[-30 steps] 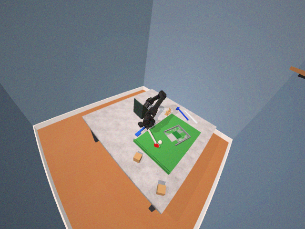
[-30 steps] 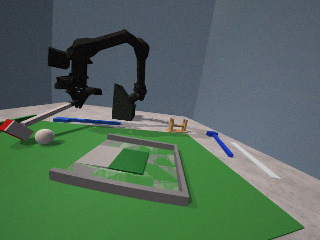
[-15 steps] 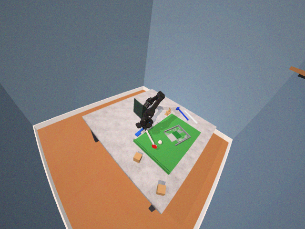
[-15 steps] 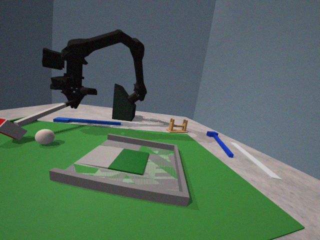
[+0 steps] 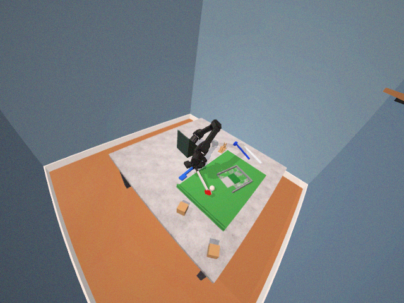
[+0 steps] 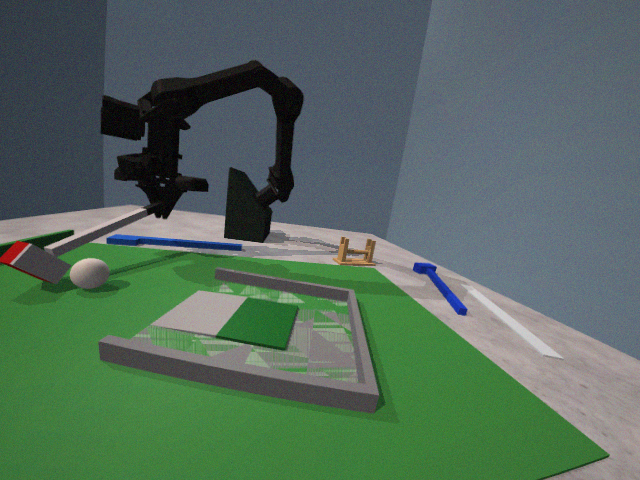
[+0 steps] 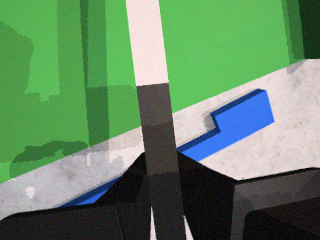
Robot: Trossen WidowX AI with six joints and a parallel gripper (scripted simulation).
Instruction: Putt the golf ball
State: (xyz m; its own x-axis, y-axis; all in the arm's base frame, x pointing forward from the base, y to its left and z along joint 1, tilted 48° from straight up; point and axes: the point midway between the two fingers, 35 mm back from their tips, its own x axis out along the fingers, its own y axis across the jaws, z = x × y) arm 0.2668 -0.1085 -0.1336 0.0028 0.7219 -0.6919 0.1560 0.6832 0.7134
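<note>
My gripper (image 5: 196, 168) (image 6: 163, 212) (image 7: 158, 156) is shut on the dark grip of the red putter (image 5: 207, 192) (image 6: 14, 253) (image 7: 147, 45). The pale shaft slants down to the red and grey head, which is tilted and seems just above the green mat. The white golf ball (image 5: 212, 188) (image 6: 89, 273) is on the mat right beside the head, on the side toward the ramp; I cannot tell whether they touch. The pale ramp (image 5: 226, 182) (image 6: 201, 312) leads up to the darker raised green (image 5: 234, 178) (image 6: 263, 322). Head and ball are outside the wrist view.
Grey walls (image 5: 242, 187) (image 6: 237, 379) edge three sides of the ramp area. A blue putter (image 5: 183, 177) (image 6: 175, 243) (image 7: 240, 117) lies below the gripper. Another blue putter (image 5: 243, 152) (image 6: 444, 289), a white strip (image 5: 253, 154) (image 6: 511, 322) and a wooden stand (image 5: 222, 148) (image 6: 354, 253) are off the mat.
</note>
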